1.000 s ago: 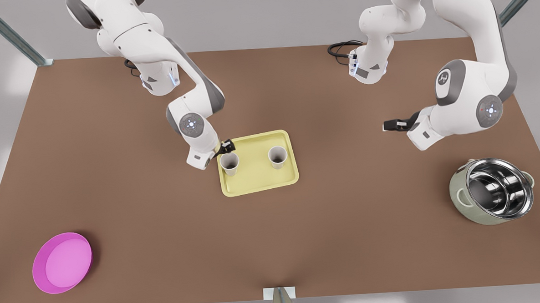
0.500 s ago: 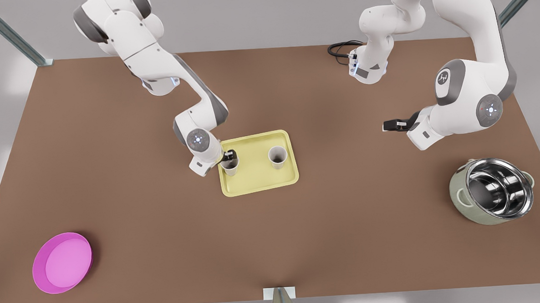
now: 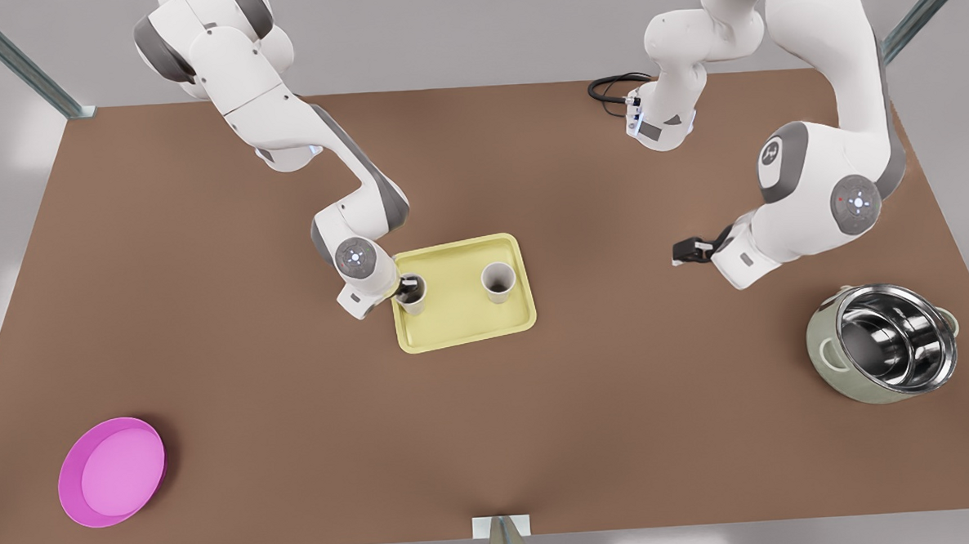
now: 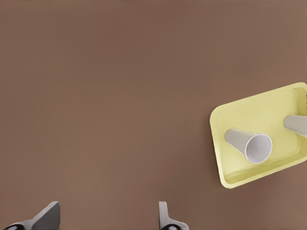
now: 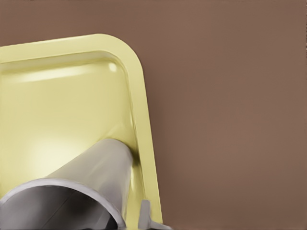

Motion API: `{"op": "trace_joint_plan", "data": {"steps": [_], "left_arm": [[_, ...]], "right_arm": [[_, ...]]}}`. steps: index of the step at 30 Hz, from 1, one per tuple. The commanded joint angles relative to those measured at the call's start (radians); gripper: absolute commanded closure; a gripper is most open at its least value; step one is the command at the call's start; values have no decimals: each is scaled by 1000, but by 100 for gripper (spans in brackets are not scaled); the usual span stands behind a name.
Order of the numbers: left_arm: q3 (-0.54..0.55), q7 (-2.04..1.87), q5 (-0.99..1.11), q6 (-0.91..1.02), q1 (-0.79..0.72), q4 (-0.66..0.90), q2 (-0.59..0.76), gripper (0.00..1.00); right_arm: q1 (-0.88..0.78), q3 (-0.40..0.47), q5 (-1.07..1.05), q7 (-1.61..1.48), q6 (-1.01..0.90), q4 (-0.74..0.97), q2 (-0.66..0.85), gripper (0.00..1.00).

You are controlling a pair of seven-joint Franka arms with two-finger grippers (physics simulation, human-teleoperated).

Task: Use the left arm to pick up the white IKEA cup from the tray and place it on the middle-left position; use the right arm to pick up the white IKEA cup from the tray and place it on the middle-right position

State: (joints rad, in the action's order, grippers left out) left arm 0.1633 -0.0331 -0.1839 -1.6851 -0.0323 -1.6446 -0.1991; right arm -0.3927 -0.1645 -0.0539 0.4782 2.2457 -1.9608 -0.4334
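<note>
A pale yellow tray (image 3: 463,334) lies mid-table with two white cups standing on it. My right gripper (image 3: 408,287) is low over the cup (image 3: 414,300) nearest the front view's left. In the right wrist view that cup (image 5: 91,172) sits close to the tray's rim (image 5: 139,96), and one finger (image 5: 145,213) shows just outside the cup's lip with a small gap. The other cup (image 3: 498,282) stands free. My left gripper (image 3: 684,253) hovers open toward the front view's right, away from the tray (image 4: 230,177), facing both cups (image 4: 249,143).
A round pink dish (image 3: 110,472) lies near the front-left corner in the front view. A steel pot in a green shell (image 3: 884,343) stands at the front view's right. A black cable (image 3: 611,86) coils at the table's back edge.
My right gripper came down from above the tray's corner to the rim of the cup. My left arm shifted slightly toward the tray. Both cups stayed in place.
</note>
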Motion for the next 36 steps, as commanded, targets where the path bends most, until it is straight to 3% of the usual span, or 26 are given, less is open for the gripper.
{"op": "trace_joint_plan", "data": {"steps": [1, 10, 14, 21, 27, 32, 33, 35, 36], "left_arm": [[5, -60, 29, -192, -50, 3, -23, 0], [5, -217, 135, -228, -133, 46, -82, 0], [5, -550, 235, -257, -323, 155, -214, 0], [7, -766, 222, -389, -508, 126, -322, 0], [7, -866, 233, -515, -558, 126, -424, 0], [-1, -858, 258, -653, -566, -90, -367, 0], [-1, -855, 258, -653, -564, -138, -319, 0], [-1, -861, 258, -668, -566, -141, -333, 0], [-1, -866, 258, -689, -569, -139, -352, 0]], "right_arm": [[0, 0, 0, 89, 0, 2, 1, 68], [46, 5, -7, 105, -60, 56, 56, 82], [115, 7, -7, 56, -97, 56, 145, 85], [511, 7, 3, -788, -136, 56, 142, 84], [549, 34, 34, -853, -77, 65, 33, 83], [549, 49, 29, -877, -57, 83, -19, 81], [549, 49, 29, -877, -57, 88, -18, 77], [549, 49, 28, -874, -58, 91, -19, 14], [549, 49, 28, -874, -57, 91, -19, 10]]}}
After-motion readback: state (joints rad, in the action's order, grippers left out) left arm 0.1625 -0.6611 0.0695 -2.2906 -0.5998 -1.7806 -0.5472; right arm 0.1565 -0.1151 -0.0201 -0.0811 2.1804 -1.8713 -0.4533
